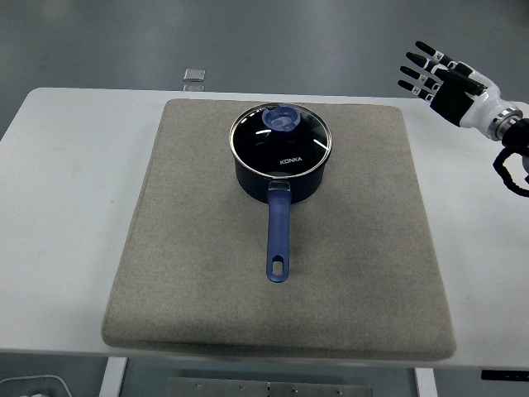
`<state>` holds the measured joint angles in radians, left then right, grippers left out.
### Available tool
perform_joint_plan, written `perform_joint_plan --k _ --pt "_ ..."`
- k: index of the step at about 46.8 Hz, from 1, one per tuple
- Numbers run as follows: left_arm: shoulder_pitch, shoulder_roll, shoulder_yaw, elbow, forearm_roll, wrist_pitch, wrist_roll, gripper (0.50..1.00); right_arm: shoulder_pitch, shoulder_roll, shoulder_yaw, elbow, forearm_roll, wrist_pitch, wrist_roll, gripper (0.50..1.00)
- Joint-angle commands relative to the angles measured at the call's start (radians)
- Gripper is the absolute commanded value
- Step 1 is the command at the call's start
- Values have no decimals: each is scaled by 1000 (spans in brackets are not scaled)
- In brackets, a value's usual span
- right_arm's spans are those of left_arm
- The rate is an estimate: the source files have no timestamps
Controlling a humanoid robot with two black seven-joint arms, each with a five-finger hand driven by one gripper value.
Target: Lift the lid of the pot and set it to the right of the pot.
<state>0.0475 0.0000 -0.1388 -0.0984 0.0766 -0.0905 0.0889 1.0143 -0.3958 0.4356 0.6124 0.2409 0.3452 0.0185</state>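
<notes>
So the white table (pixel 58 215) is taking up most of the shot, and a big grey felt-looking square mat (pixel 182 273) is lying across the middle of it. Way up at around 11 o'clock from the mat, just past the table's far edge, a small pale square thing (pixel 194 76) is sitting; it's too small to say what it is.

On the mat's far half, a dark blue saucepan (pixel 279 186) is sitting upright, and its long blue handle (pixel 278 236) is pointing toward 6 o'clock, with a hanging hole at the tip. The round glass lid (pixel 280 141) is still resting flat on the saucepan, seated evenly. It's looking dark and glossy with a thin metal rim all around, white "KONKA" lettering near the front edge, and a chunky blue knob (pixel 282 119) sitting toward its 12 o'clock side.

Over at about 2 o'clock from the pot, the robot's black right hand (pixel 434 76) is hovering beyond the mat's far right corner, well apart from the lid. Its fingers are spread out and gripping nothing.
</notes>
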Motion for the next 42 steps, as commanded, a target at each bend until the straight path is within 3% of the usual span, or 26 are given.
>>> perform_joint_plan --k 1,42 --pt "0 0 -1 2 0 2 0 1000 0 0 0 0 0 0 0 915" --pt "-11 0 -1 -3 0 3 0 1000 7 0 0 0 0 14 1 913"
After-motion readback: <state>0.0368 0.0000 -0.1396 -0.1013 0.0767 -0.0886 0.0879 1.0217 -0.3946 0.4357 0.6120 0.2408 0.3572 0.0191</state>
